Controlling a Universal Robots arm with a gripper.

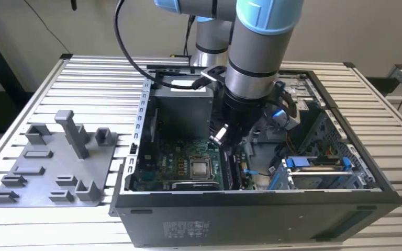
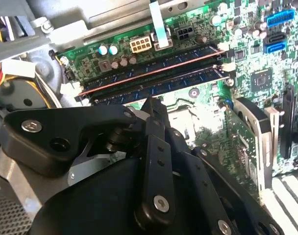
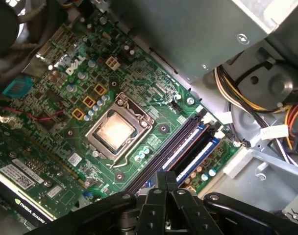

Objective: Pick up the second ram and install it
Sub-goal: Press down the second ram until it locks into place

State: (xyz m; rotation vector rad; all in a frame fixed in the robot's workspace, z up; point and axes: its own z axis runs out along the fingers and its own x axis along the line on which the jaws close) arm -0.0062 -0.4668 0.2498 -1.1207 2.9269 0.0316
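Note:
My gripper [image 1: 222,138] hangs low inside the open computer case [image 1: 257,217], over the motherboard [image 3: 139,83]. In the second wrist view its black fingers [image 2: 152,108] are pressed together with nothing between them, their tips just beside the memory slots. Two long dark sticks sit in neighbouring slots there. The second ram [image 2: 161,82] is the one closest to my fingertips, and the other stick [image 2: 149,65] lies beyond it. In the first wrist view my gripper [image 3: 163,177] stands at one end of the memory slots [image 3: 181,147], next to the processor socket [image 3: 114,131].
A grey plastic tray [image 1: 54,172] with blocks and a post lies on the slatted table at the exterior view's left. Inside the case are the power supply [image 1: 180,107], cable bundles [image 3: 281,117], a drive cage [image 1: 316,170] and a graphics card [image 3: 21,181].

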